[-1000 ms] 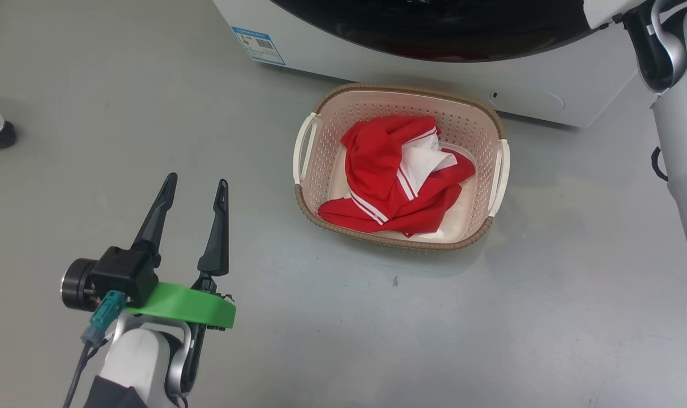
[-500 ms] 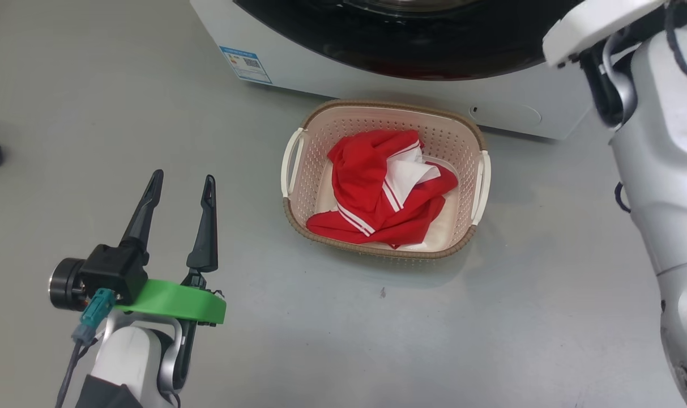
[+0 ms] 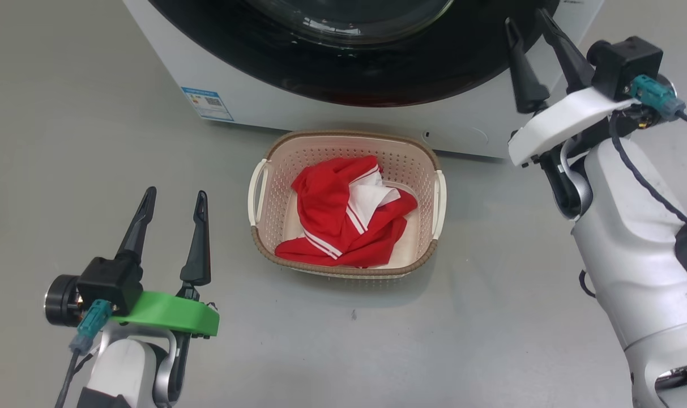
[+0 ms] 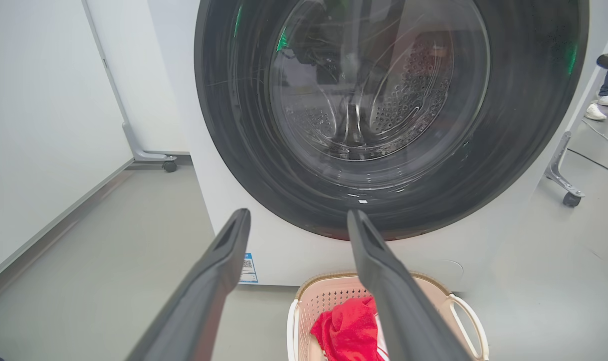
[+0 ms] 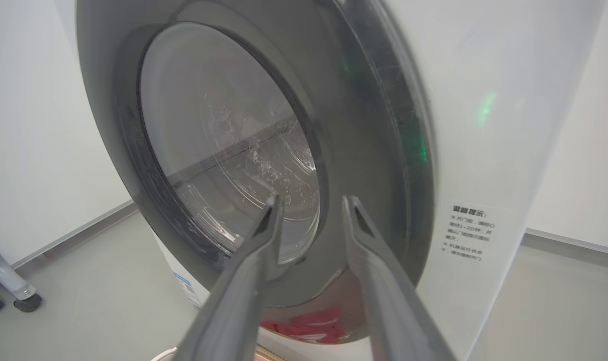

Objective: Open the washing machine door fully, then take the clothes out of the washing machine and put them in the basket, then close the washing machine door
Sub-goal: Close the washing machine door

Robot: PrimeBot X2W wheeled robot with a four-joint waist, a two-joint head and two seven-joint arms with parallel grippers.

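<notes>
Since one second earlier: head camera had swung, so the whole scene sat lower and further left in the head view. Right hand (image 3: 524, 17) had come into that view; before, only its pale forearm showed.

Right hand: two dark fingers spread, nothing between them. Washing machine door (image 3: 377, 73) lay straight ahead of the fingertips, its glossy black rim and clear glass bowl just beyond them. Could not tell whether the tips touched the door. Door lay shut against the white front of the washing machine (image 3: 252, 107). A red reflection showed in the rim below the fingertips in the right wrist view. Printed label (image 5: 468, 233) sat on the machine front, right of this hand's fingers in that view.

Left hand (image 3: 176, 192): fingers spread wide, holding nothing, hanging over the grey floor (image 3: 490, 317). The door stood ahead of and above it, well apart.

Basket (image 3: 343, 139) stood on the floor ahead and to the right of the left hand, well apart from it, and below the right hand, just in front of the machine. Red clothes (image 3: 326, 209) with white stripes lay bunched inside the basket.

Blue sticker (image 3: 207, 103) sat low on the machine front, ahead of the left hand.
</notes>
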